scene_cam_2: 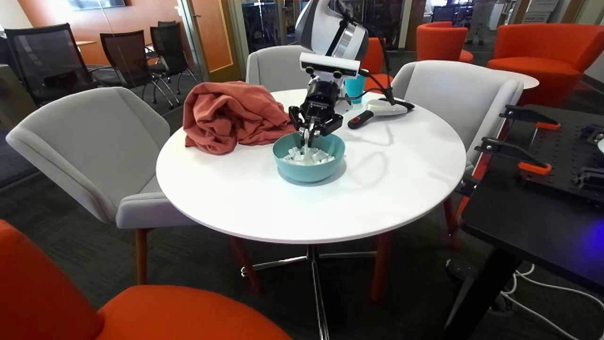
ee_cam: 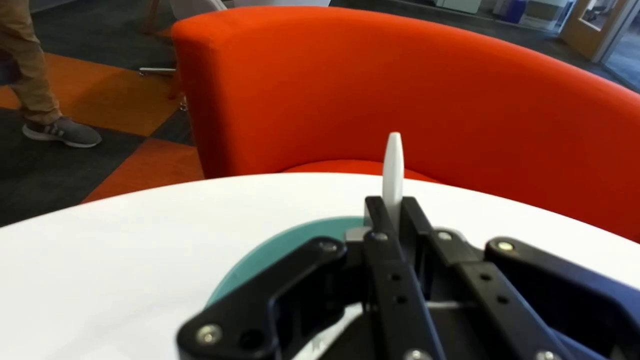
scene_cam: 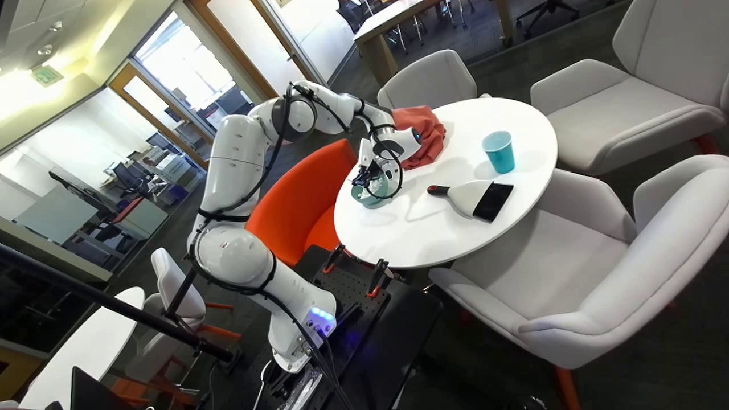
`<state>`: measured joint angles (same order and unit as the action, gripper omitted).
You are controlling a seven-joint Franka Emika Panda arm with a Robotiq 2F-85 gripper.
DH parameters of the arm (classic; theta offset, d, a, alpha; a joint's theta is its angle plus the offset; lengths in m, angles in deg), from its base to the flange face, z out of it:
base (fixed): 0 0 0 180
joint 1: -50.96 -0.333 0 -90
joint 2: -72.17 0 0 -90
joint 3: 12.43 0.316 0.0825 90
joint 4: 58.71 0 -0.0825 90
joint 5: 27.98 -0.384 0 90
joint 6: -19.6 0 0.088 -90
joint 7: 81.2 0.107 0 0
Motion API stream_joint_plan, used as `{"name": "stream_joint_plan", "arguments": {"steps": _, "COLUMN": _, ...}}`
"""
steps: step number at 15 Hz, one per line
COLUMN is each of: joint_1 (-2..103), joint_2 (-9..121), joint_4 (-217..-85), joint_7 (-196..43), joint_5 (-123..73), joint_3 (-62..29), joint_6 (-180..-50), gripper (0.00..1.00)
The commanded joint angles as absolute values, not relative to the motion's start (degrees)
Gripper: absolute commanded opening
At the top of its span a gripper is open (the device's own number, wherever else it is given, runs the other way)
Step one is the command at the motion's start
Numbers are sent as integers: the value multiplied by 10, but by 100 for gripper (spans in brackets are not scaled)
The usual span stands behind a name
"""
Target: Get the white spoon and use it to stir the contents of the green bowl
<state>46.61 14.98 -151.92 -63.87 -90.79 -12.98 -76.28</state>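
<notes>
The green bowl (scene_cam_2: pixel 306 174) stands upright on the white round table, with white chunks (scene_cam_2: pixel 324 157) in it. It also shows in an exterior view (scene_cam: pixel 365 199), partly behind the gripper, and in the wrist view (ee_cam: pixel 265 257), mostly hidden by the fingers. My gripper (scene_cam_2: pixel 309 138) is directly over the bowl, pointing mostly sideways, with its fingertips near rim height. In the wrist view, the gripper (ee_cam: pixel 392 212) is shut on the white spoon (ee_cam: pixel 393 165), whose tapered handle end sticks out past the fingertips. The spoon's lower part (scene_cam_2: pixel 306 152) reaches down into the white chunks; its tip is hidden.
A crumpled red cloth (scene_cam_2: pixel 231 115) lies beside the bowl. A white brush with dark bristles (scene_cam: pixel 470 197) and a teal cup (scene_cam: pixel 499 152) are on the table (scene_cam: pixel 410 245). An orange chair (ee_cam: pixel 400 90) stands close to the table edge; grey chairs (scene_cam_2: pixel 99 146) surround it.
</notes>
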Motion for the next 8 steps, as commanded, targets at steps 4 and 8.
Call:
{"name": "stream_joint_plan", "arguments": {"steps": 4, "joint_1": 466, "joint_2": 198, "joint_4": -1571, "joint_7": -633, "joint_5": -902, "joint_3": -148, "joint_6": -808, "gripper": 3}}
{"name": "stream_joint_plan", "arguments": {"steps": 8, "joint_1": 469, "joint_2": 214, "joint_4": -1584, "joint_7": -636, "joint_5": -901, "joint_3": -152, "joint_6": -832, "gripper": 3}}
